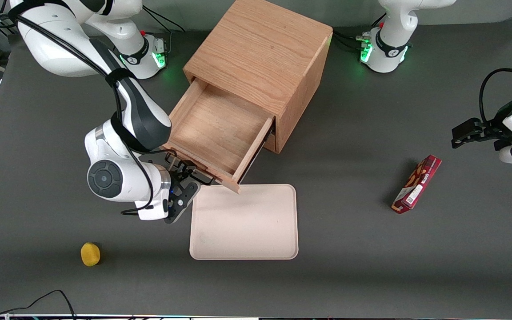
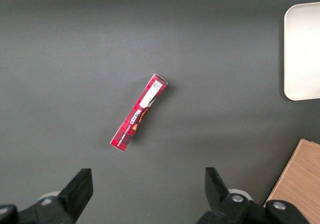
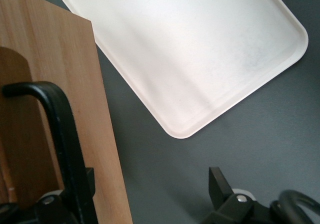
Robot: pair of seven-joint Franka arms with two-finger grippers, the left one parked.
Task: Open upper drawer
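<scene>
The wooden cabinet (image 1: 260, 49) stands at the middle of the table. Its upper drawer (image 1: 216, 129) is pulled far out toward the front camera and its inside is bare. The lower drawer is hidden beneath it. The thin black bar handle (image 1: 202, 178) sits on the drawer front. My right gripper (image 1: 186, 178) is in front of the drawer front, at the handle. In the right wrist view the gripper (image 3: 150, 186) is open, its fingers wide apart. One finger (image 3: 80, 189) sits against the handle (image 3: 57, 119) and the oak drawer front (image 3: 55, 64). The other finger (image 3: 220, 186) hangs over bare table.
A pale tray (image 1: 245, 222) lies on the table in front of the open drawer, also in the right wrist view (image 3: 190, 49). A red snack box (image 1: 417, 183) lies toward the parked arm's end. A yellow object (image 1: 90, 254) lies nearer the front camera, toward the working arm's end.
</scene>
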